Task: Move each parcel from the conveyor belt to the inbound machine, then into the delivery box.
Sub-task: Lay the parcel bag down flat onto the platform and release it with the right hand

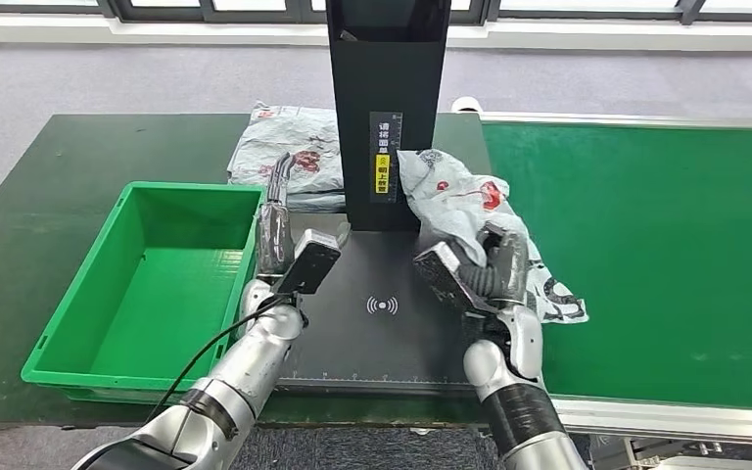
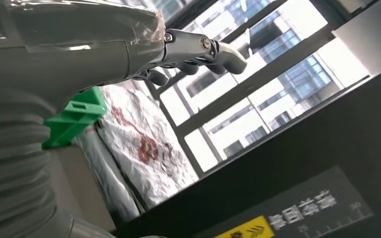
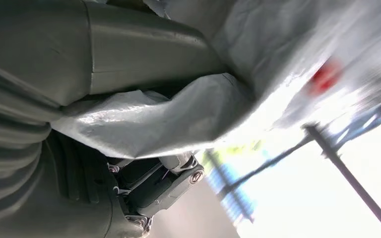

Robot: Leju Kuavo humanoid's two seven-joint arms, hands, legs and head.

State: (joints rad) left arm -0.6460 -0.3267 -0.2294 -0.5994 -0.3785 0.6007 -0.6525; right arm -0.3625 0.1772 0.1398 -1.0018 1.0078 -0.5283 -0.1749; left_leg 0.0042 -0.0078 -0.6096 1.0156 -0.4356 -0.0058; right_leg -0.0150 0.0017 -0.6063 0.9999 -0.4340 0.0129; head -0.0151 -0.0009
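Note:
A grey plastic parcel (image 1: pixel 453 189) with red print hangs crumpled over the right side of the black inbound machine's plate (image 1: pixel 382 333), beside its upright column (image 1: pixel 387 98). My right hand (image 1: pixel 488 266) grips this parcel's lower part. In the right wrist view the grey film (image 3: pixel 178 119) is pinched between thumb and fingers. My left hand (image 1: pixel 277 227) is raised over the plate's left edge, fingers straight and apart, holding nothing; its fingers (image 2: pixel 198 48) point past the column (image 2: pixel 302 163). The green delivery box (image 1: pixel 191 188) stands empty to the left.
A second grey parcel (image 1: pixel 289 147) lies on the dark table behind the box, left of the column, and appears as the flat bag (image 2: pixel 139 144) in the left wrist view. The green conveyor belt (image 1: pixel 646 245) stretches to the right. A black cable runs along my left forearm.

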